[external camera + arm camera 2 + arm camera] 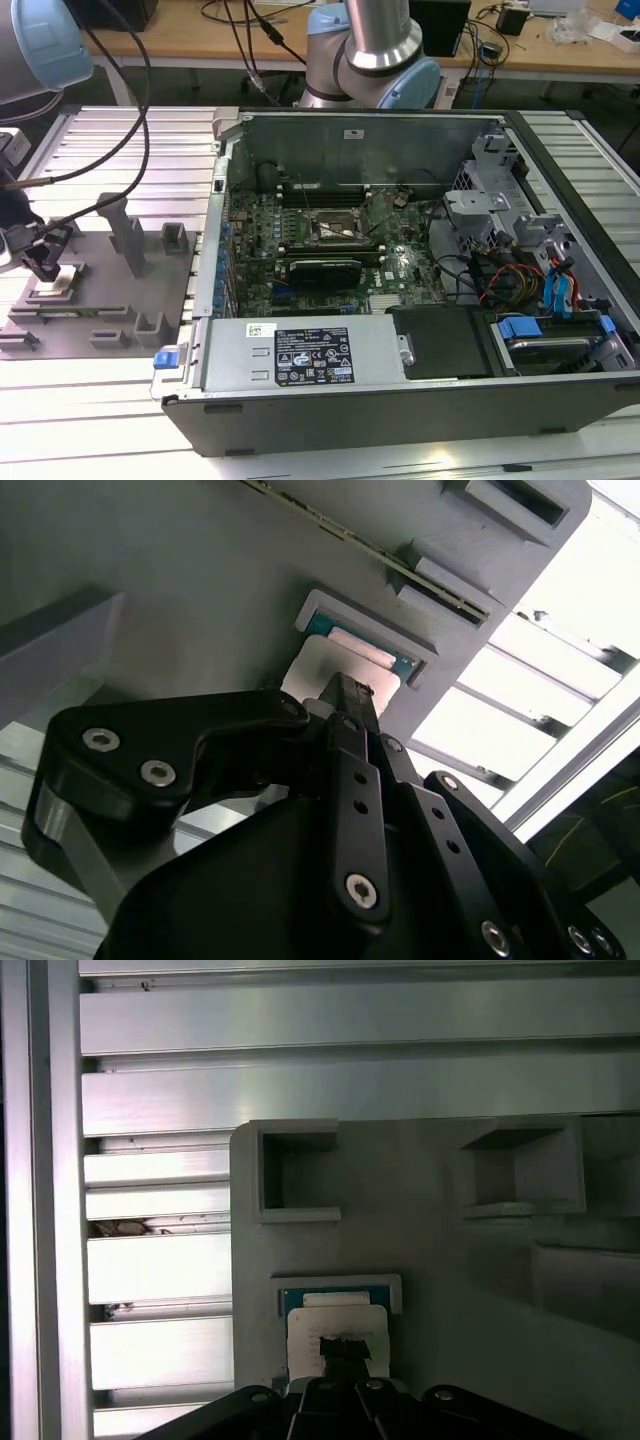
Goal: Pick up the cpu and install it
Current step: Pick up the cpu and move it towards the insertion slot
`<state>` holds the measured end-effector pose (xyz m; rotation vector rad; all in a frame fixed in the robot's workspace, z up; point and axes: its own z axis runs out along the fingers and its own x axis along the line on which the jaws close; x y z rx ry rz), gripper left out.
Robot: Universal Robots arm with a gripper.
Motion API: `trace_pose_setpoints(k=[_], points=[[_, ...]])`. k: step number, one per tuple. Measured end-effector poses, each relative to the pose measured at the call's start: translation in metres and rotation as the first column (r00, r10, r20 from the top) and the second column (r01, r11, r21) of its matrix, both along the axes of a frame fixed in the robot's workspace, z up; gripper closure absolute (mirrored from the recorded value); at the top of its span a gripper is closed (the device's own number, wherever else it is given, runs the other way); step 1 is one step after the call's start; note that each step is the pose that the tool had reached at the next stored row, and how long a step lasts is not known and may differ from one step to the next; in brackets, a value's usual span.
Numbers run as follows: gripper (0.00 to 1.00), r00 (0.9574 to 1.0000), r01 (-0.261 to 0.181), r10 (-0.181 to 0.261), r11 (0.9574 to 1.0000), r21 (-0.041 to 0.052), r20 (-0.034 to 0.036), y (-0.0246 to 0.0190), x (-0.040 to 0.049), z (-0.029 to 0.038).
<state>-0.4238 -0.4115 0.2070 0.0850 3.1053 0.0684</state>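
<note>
The claw (345, 692) had its black fingers pressed together, tips meeting over the cpu (312, 672). I could not tell whether the tips touched the cpu or hung just above it. The cpu lay flat, pale top up, in a shallow framed pocket of the gray tray (200, 600), with a teal strip showing along one edge of the pocket.

In the first wrist view the claw (345, 1348) stood over the middle of the cpu (335, 1322), and two empty square pockets lay farther along the tray (430, 1260). The tray rested on the slatted aluminium tabletop (160, 1270).

In the exterior view the claw (42, 265) and the cpu (57, 287) sat at the left end of the tray (150, 270), well apart from the open case (400, 400) on that view's right. Inside the case lay the green board (260, 240), and near its middle the dark socket (335, 230) with a metal rim. Colored cables (520, 275) ran along the case's right side. Behind the case stood the arm base (375, 60), and beyond it a wooden bench (200, 40) carrying loose black cables.
</note>
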Motion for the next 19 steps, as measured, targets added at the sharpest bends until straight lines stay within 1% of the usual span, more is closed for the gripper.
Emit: trace_pose_setpoints(k=[5,11,13,15,16,17,19], points=[[0.89,1.0,0.0,0.0,1.0,-0.0003,0.0002,0.0,0.0001,-0.0001],[0.52,1.0,0.0,0.0,1.0,-0.0008,0.0002,0.0,0.0,-0.0001],[0.52,1.0,0.0,0.0,1.0,-0.0009,0.0002,0.0,0.0001,-0.0001],[0.4,1.0,0.0,0.0,1.0,-0.0011,0.0002,0.0,0.0001,-0.0001],[0.4,1.0,0.0,0.0,1.0,-0.0011,0.0002,0.0,0.0001,-0.0001],[0.34,1.0,0.0,0.0,1.0,-0.0012,0.0003,0.0,0.0001,-0.0001],[0.34,1.0,0.0,0.0,1.0,-0.0014,0.0001,0.0,0.0001,-0.0046]])
